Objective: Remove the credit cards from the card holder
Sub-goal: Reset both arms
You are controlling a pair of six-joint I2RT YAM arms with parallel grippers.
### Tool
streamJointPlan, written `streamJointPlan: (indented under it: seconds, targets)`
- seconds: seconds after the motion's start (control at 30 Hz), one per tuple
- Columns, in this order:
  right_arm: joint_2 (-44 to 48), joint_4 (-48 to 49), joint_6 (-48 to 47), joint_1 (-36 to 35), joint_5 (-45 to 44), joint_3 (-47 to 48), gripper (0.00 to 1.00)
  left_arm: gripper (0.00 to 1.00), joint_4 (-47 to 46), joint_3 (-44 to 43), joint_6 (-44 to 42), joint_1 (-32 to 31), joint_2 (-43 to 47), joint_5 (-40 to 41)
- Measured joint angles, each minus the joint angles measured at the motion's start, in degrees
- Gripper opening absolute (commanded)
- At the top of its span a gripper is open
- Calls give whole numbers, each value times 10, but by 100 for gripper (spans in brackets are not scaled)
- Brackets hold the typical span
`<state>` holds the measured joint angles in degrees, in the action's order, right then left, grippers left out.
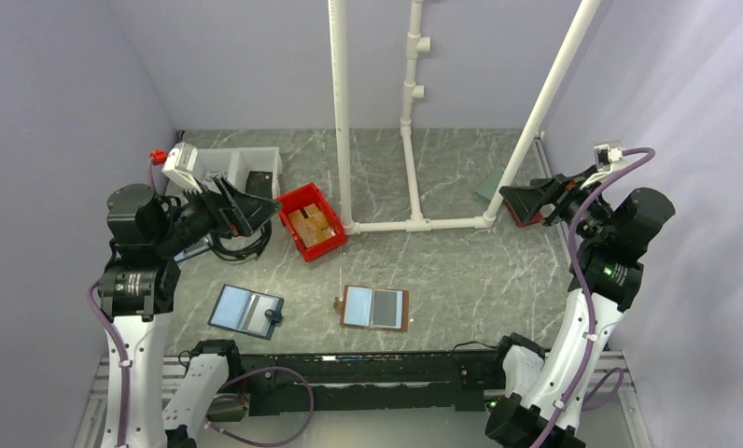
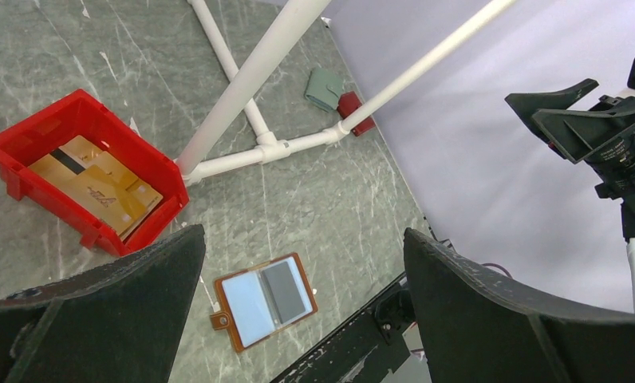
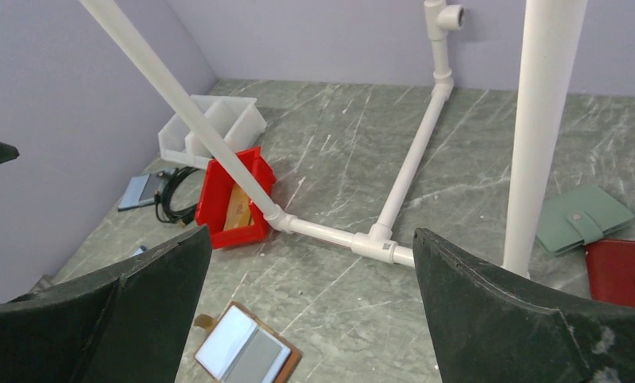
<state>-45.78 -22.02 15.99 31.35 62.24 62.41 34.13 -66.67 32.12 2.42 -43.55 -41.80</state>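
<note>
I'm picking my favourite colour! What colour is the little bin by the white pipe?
The bin is red, seen best in the left wrist view.

I see my right hand (image 3: 311,239) spread wide above the tabletop (image 3: 338,159); card holder (image 3: 246,353) lies open below, red bin (image 3: 217,191) beyond it.

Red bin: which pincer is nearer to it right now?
Left. The left pincer hangs open just left of the red bin, high above it. The right pincer is raised and open at the far right, beyond the white pipe frame.
</note>
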Motion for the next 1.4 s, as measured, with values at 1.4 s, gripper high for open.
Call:
streamJointPlan:
  seconds: [1.4]
  targets:
    - [5,3,5,0,18,-7,100,100,8,29,-2,0,23,0]
